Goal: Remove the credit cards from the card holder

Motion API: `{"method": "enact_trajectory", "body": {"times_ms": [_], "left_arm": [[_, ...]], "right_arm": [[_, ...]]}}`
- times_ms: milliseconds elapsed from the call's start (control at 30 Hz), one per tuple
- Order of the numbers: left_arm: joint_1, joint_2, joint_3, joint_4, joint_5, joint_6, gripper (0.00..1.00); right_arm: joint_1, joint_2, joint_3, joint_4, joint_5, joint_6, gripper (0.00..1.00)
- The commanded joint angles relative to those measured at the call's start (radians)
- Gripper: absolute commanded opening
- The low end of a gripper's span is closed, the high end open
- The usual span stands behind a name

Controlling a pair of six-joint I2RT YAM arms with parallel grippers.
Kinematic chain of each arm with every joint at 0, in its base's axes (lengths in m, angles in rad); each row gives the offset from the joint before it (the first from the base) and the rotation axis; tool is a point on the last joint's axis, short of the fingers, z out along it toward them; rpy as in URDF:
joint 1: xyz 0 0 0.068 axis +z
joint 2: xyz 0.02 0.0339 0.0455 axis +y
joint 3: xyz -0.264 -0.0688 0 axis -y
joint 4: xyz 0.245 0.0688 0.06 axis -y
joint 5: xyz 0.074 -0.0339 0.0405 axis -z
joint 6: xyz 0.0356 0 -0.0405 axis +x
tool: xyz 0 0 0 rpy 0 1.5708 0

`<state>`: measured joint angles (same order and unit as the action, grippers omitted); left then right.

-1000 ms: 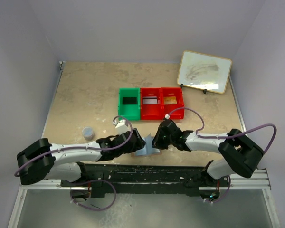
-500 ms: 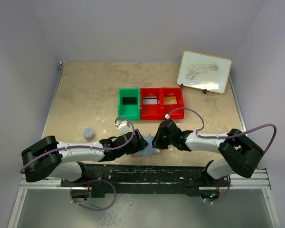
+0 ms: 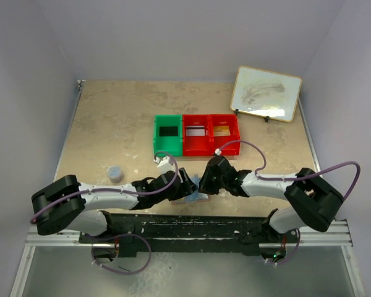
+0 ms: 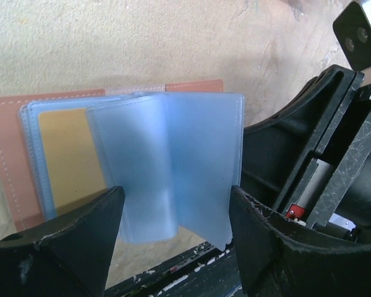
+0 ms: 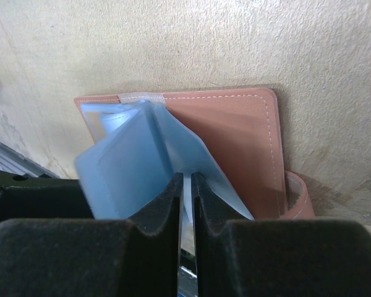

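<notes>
The card holder (image 4: 201,86) lies open at the table's near edge, tan-pink outside with pale blue sleeves (image 4: 173,154) fanned up. It also shows in the top view (image 3: 195,197). A gold-yellow credit card (image 4: 68,158) sits in a left sleeve. My left gripper (image 4: 173,232) is open, its jaws either side of the raised sleeves. My right gripper (image 5: 187,185) is shut on one blue sleeve (image 5: 130,154), over the tan cover (image 5: 235,136). In the top view the left gripper (image 3: 186,184) and right gripper (image 3: 204,184) meet over the holder.
Three bins stand behind: a green bin (image 3: 157,141) with a black card (image 3: 167,131), a red bin (image 3: 187,143) with a white-grey card (image 3: 196,131), and a red bin (image 3: 236,131) with a gold card (image 3: 222,130). There is a framed whiteboard (image 3: 266,93) at back right and a small grey cup (image 3: 114,173) at left.
My left arm has moved right, closing in on the card holder. The raised blue sleeves show less from above. The right arm has stayed in place.
</notes>
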<state>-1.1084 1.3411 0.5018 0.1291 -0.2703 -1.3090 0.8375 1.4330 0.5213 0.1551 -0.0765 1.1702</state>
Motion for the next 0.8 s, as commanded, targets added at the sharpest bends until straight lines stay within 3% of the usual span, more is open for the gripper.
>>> {"method": "enact_trajectory", "body": {"times_ms": [0, 167, 533, 767], "left_arm": [[-0.002, 0.029, 0.060, 0.099, 0.053, 0.050, 0.66], [-0.002, 0.056, 0.073, 0.106, 0.056, 0.055, 0.66], [-0.002, 0.066, 0.049, 0.140, 0.047, 0.030, 0.66], [-0.002, 0.065, 0.054, 0.120, 0.031, 0.029, 0.66]], "right_arm": [[0.005, -0.036, -0.022, -0.060, 0.061, 0.022, 0.14], [0.005, -0.115, -0.048, -0.073, 0.072, 0.029, 0.17], [0.003, -0.334, -0.027, -0.363, 0.187, 0.064, 0.34], [0.001, -0.470, -0.042, -0.262, 0.089, -0.041, 0.41]]}}
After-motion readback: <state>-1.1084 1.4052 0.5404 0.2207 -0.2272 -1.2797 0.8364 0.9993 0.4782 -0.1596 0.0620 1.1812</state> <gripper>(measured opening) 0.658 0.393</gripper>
